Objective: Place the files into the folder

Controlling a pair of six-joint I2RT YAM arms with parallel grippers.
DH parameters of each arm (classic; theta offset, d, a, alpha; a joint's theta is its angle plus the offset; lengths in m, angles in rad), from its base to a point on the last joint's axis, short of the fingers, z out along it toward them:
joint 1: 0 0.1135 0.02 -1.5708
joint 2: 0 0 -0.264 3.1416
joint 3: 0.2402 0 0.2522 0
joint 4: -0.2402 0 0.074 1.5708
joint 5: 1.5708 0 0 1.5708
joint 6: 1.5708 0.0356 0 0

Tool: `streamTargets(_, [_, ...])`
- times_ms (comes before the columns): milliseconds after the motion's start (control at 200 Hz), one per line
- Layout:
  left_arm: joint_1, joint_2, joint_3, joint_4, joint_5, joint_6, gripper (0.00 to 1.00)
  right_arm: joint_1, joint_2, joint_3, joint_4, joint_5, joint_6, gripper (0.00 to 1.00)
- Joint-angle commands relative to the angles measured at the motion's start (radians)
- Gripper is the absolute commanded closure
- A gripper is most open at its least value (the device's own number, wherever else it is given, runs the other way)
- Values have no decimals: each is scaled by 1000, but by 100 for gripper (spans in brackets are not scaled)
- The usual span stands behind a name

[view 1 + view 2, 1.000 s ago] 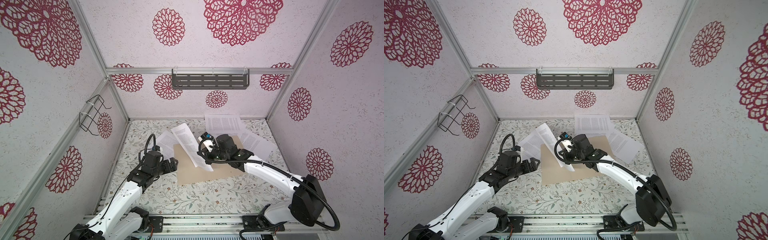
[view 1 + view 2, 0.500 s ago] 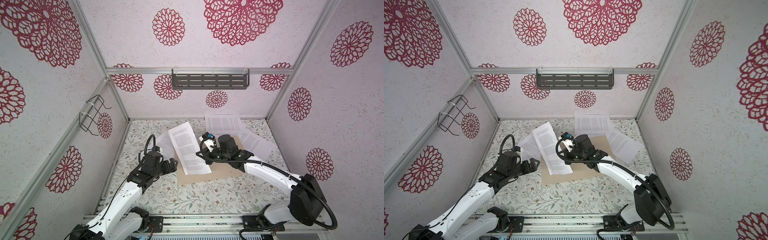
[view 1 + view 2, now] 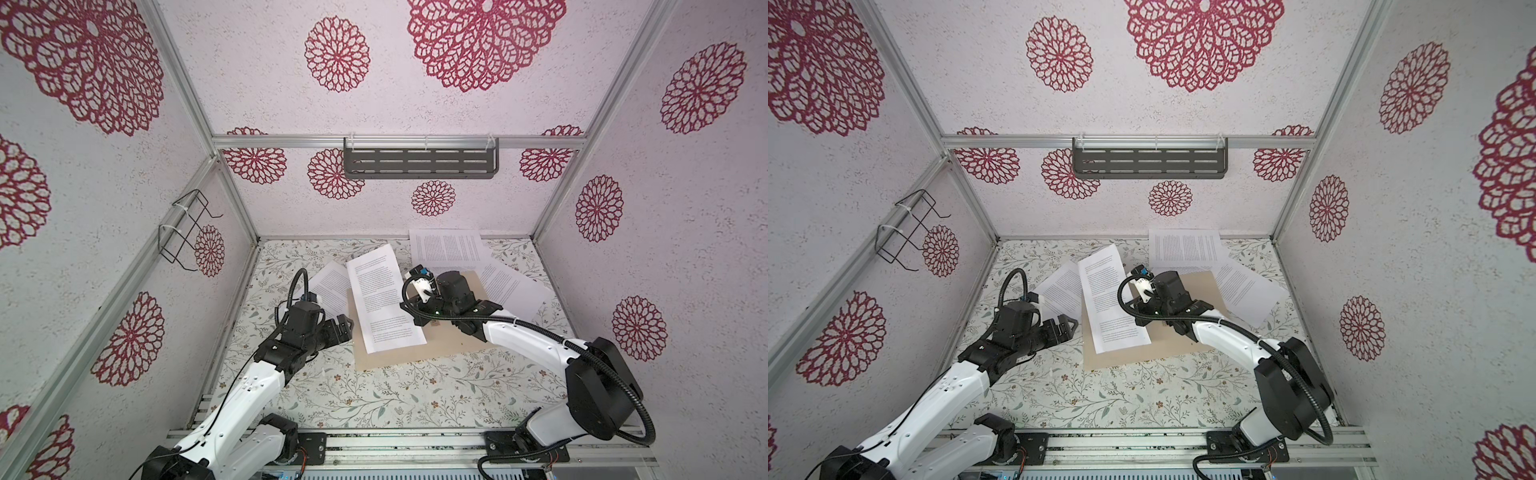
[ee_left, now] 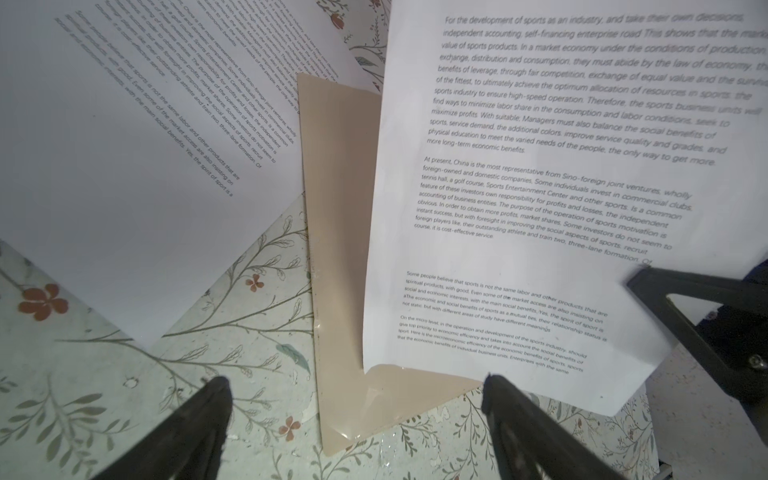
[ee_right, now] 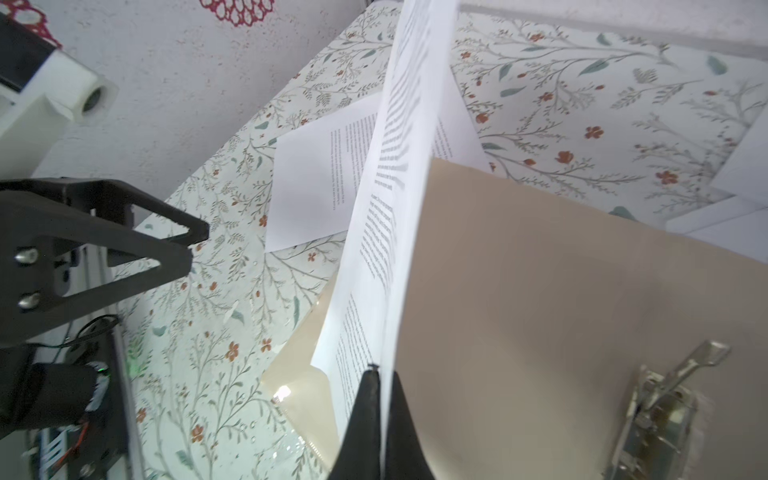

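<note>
Swinging down flatter than a second ago, the thin, floppy white printed paper sheet (image 3: 384,299) is draping from the right gripper (image 5: 380,399), jaws pinching its edge, over the open beige cardboard folder (image 5: 540,291) beneath; the left gripper (image 4: 355,381) is idling alongside, jaws gaping empty.

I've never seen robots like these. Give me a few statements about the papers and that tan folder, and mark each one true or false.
1. The right gripper pinches a printed sheet. True.
2. The left gripper grips the folder. False: it is open and holds nothing.
3. A metal clip shows on the folder. True.
4. Every sheet lies on the folder. False: a sheet at the back wall sits mostly off it.
</note>
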Motion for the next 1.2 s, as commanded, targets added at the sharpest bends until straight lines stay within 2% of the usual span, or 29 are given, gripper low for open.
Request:
streamTargets(0, [10, 50, -1, 20, -1, -18, 3, 5, -84, -6, 143, 51, -89, 100])
streamTargets(75, [10, 80, -5, 23, -3, -33, 3, 31, -81, 13, 142, 54, -161, 100])
streamTargets(315, [12, 94, -38, 93, 8, -78, 3, 94, -43, 31, 178, 147, -267, 100])
streamTargets(530, [24, 86, -41, 84, 6, -74, 3, 152, -12, 34, 229, 217, -305, 100])
streamTargets(1021, [67, -6, -49, 37, -15, -57, 3, 163, 39, 32, 290, 10, -94, 100])
streamTargets(1196, [79, -23, -52, 32, -6, -54, 3, 162, 41, 24, 277, -18, -69, 100])
